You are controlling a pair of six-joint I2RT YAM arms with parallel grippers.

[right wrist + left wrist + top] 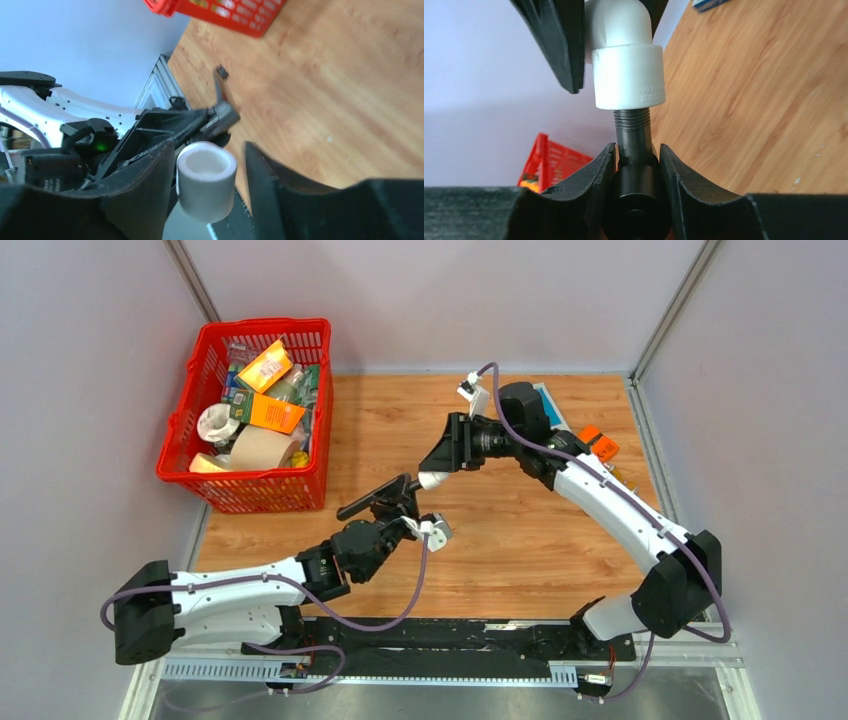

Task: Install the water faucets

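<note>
My left gripper [393, 508] is shut on the dark faucet [365, 502] and holds it above the wooden table. In the left wrist view its jaws [636, 152] clamp the faucet's black body [636, 192]. The threaded end sits in the collar of the white elbow fitting [628, 75]. My right gripper [438, 466] straddles the elbow fitting [432, 481]. In the right wrist view the elbow [206, 180] sits between my right gripper's jaws [207, 147] with a gap at the right finger [265, 175]. That view is blurred. The faucet [222, 116] lies behind the elbow.
A red basket [250, 498] full of packages and tape rolls stands at the back left and also shows in the right wrist view [220, 12]. A blue-and-white item [551, 400] and an orange item [598, 443] lie at the back right. Grey walls close in the table.
</note>
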